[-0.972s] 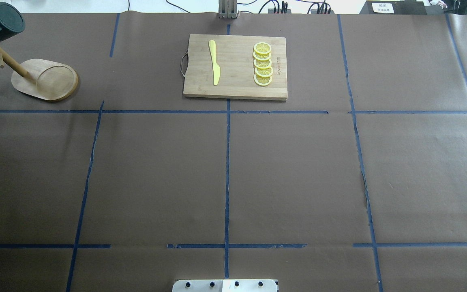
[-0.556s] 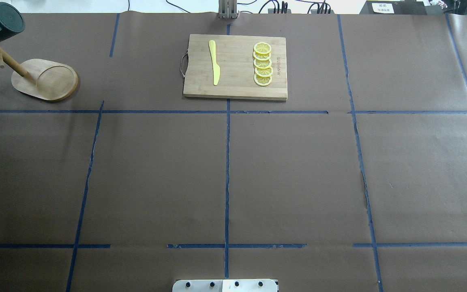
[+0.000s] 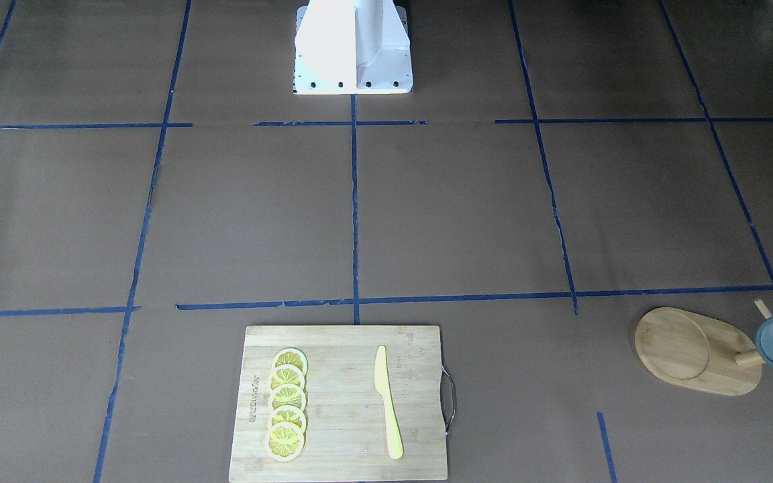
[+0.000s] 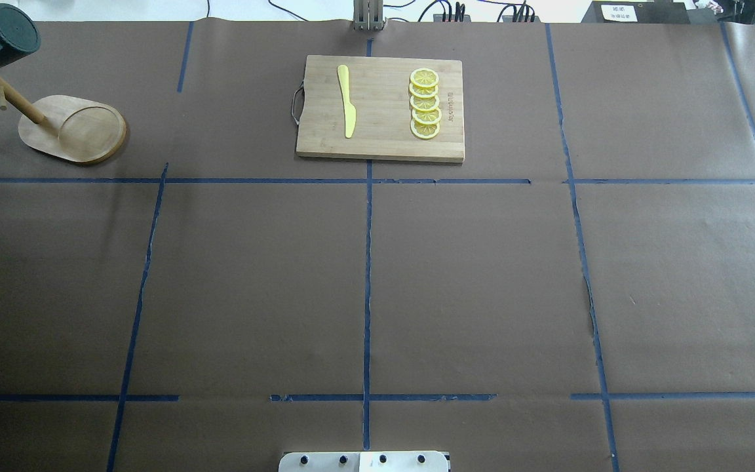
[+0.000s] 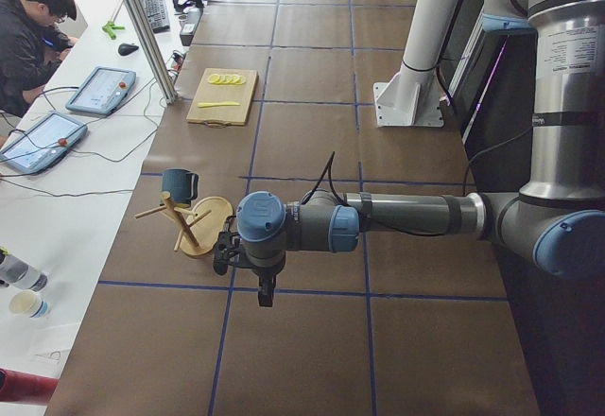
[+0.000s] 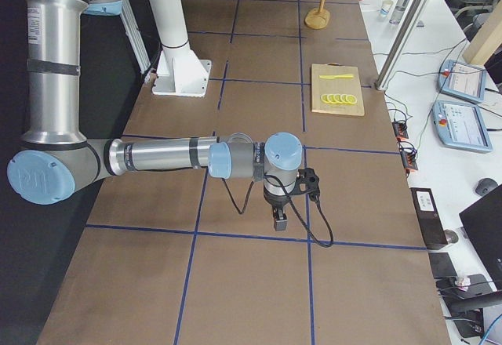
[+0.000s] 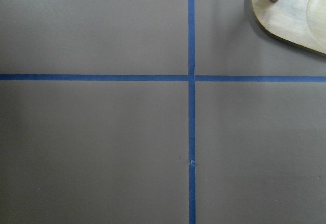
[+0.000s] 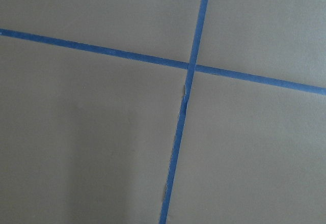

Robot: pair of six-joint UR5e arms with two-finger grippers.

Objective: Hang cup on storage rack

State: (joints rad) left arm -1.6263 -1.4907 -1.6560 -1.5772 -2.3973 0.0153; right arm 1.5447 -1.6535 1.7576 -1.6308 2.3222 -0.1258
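The left arm (image 5: 406, 216) reaches out level, wrist bent so the left gripper (image 5: 267, 295) points straight down. The right arm (image 6: 157, 157) does likewise, right gripper (image 6: 280, 221) hanging down. I cannot tell how wide either gripper stands.

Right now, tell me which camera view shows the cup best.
Exterior left: the cup shows whole, side-on, handle included, on the storage rack. Overhead and front-facing catch it end-on at the frame edge; exterior right shows a distant speck; wrist views miss it.
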